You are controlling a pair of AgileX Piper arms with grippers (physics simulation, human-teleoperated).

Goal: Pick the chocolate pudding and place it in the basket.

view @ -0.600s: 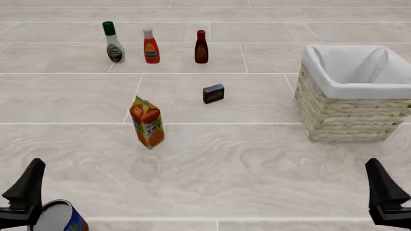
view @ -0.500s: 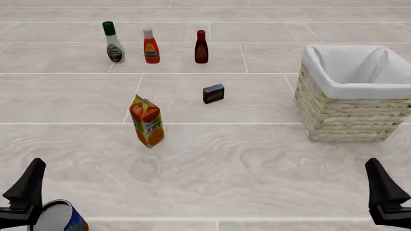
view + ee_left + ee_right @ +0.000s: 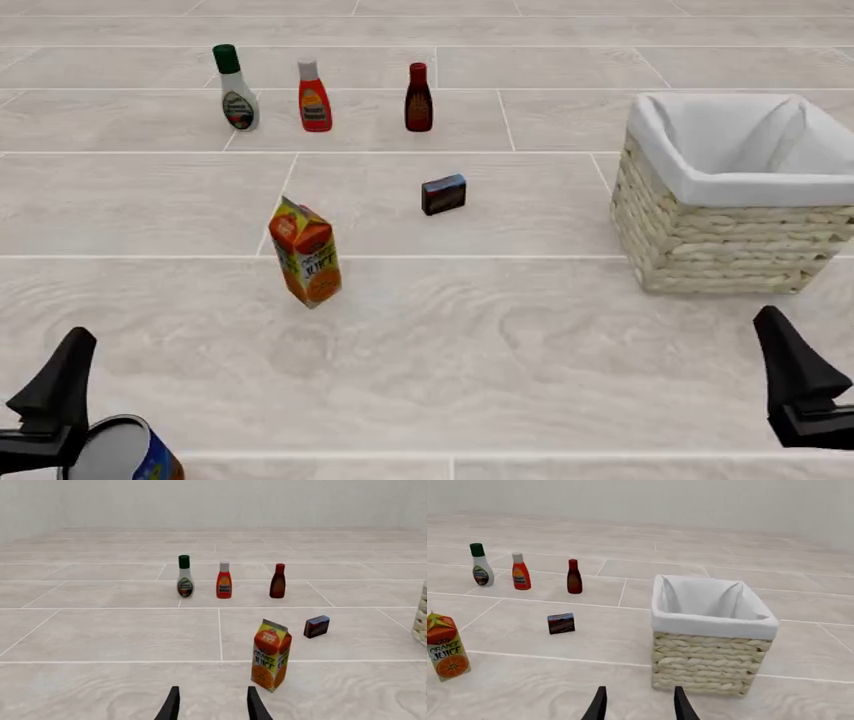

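The chocolate pudding [image 3: 445, 194] is a small dark brown carton standing on the table's middle, left of the basket [image 3: 721, 245]. It also shows in the left wrist view [image 3: 316, 626] and the right wrist view [image 3: 561, 623]. The wicker basket with its white liner stands at the right and also shows in the right wrist view [image 3: 707, 662]. My left gripper [image 3: 60, 385] is at the front left edge, open and empty, as the left wrist view [image 3: 212, 704] shows. My right gripper [image 3: 795, 385] is at the front right, open and empty, with the basket ahead of it in the right wrist view [image 3: 637, 704].
An orange juice carton [image 3: 306, 252] stands front-left of the pudding. At the back stand a white bottle with a green cap [image 3: 236, 88], a red ketchup bottle [image 3: 314, 97] and a dark red sauce bottle [image 3: 418, 98]. A can [image 3: 123, 455] sits beside my left gripper.
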